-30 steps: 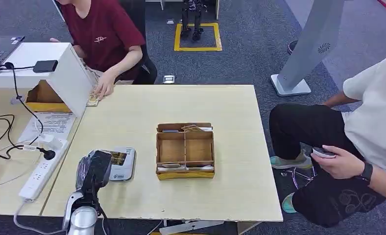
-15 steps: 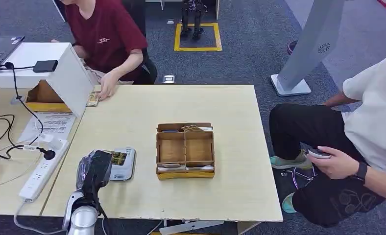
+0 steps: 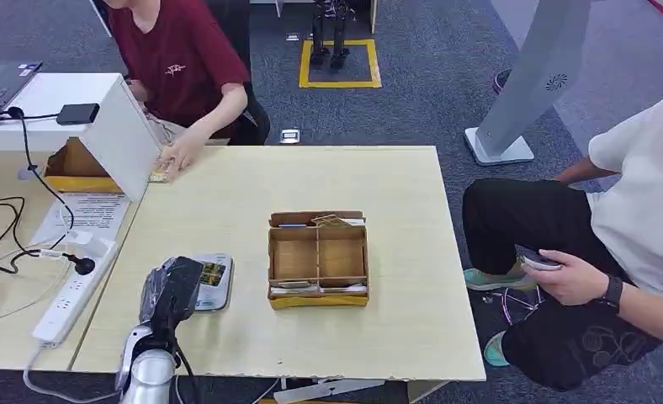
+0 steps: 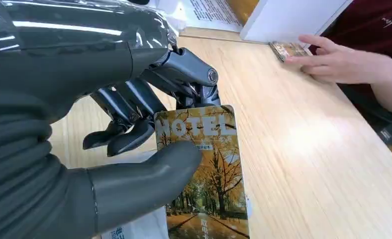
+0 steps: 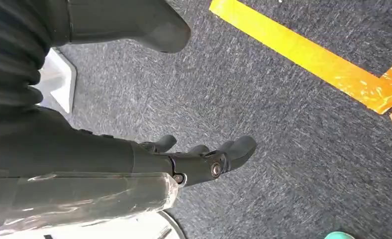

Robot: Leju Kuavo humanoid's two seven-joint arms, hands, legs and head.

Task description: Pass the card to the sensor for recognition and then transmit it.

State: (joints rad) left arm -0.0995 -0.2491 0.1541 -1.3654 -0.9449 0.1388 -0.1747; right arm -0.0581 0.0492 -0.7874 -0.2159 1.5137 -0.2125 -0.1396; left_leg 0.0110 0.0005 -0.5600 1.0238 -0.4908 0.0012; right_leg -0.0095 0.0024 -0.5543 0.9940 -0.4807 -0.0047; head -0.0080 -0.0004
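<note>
The left hand (image 4: 134, 124) is holding a card (image 4: 206, 174) between its thumb and its dark fingers. The card is showing the word "HOTEL" and a picture of yellow trees. From the head view, the left hand (image 3: 170, 290) is sitting over the near left part of the desk (image 3: 412, 252), right above a grey sensor (image 3: 213, 282) that is lying flat there.

A brown cardboard box (image 3: 318, 258) with small compartments is standing in the middle of the desk, to the right of the sensor. A few cards are lying in it.

At the far left corner, a person in a dark red shirt (image 3: 177, 59) is resting a hand (image 3: 172, 157) on another card (image 4: 288, 50) on the desk, beside a white box (image 3: 101, 118).

The right hand (image 5: 204, 159) is hanging over grey carpet, holding nothing, with its fingers apart and a little bent.

On the right, a person in a white shirt (image 3: 648, 194) is sitting and holding a phone (image 3: 537, 258).
</note>
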